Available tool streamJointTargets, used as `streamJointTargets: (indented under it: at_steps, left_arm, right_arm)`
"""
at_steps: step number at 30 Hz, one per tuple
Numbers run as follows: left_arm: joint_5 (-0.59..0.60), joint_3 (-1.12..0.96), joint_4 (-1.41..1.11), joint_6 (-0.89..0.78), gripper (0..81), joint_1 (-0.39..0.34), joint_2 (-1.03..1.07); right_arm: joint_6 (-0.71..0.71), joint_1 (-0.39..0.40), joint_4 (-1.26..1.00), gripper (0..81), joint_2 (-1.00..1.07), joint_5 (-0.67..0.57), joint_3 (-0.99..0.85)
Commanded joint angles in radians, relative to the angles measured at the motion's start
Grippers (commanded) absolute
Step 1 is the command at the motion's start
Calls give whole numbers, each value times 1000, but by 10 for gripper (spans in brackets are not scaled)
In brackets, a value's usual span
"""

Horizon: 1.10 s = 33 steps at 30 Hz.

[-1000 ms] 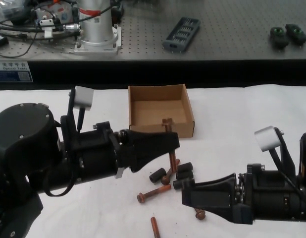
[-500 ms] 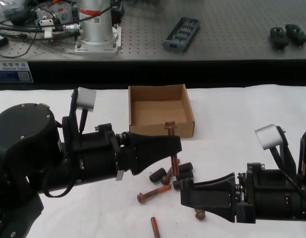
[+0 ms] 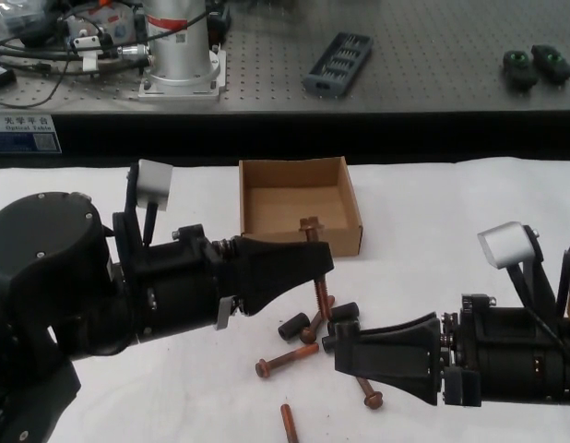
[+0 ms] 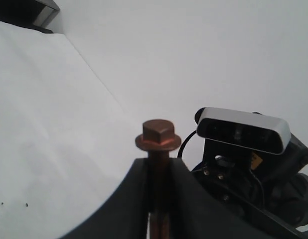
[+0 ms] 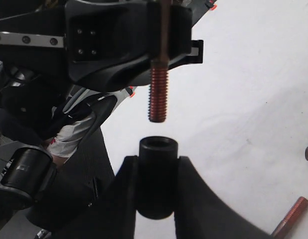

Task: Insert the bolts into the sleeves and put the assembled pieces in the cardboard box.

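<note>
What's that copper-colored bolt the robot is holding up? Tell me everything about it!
The bolt looks like coppery-brown metal, with a six-sided head over a round flange and a shank threaded at its lower end. It stands roughly upright, head up, pinched by its shank in the left gripper. Its tip hangs just above the black sleeve in the right gripper, not yet inside.
</note>
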Motion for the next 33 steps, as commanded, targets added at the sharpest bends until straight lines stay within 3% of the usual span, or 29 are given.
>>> streamJointTargets:
  at_steps: [1, 9, 19, 33]
  left_arm:
    - [-5, -13, -12, -26, 6, -1, 0]
    - [-46, -13, -12, -75, 6, -6, 0]
    - [-120, -13, -12, -64, 6, -95, 0]
    - [-126, -13, 4, -6, 6, -95, 0]
  right_arm:
    - [2, -1, -23, 16, 1, -18, -5]
    - [2, -1, -15, 16, 1, -10, -5]
    - [23, -1, -15, 16, 6, 11, -5]
    - [23, -1, -19, 16, 35, -1, -5]
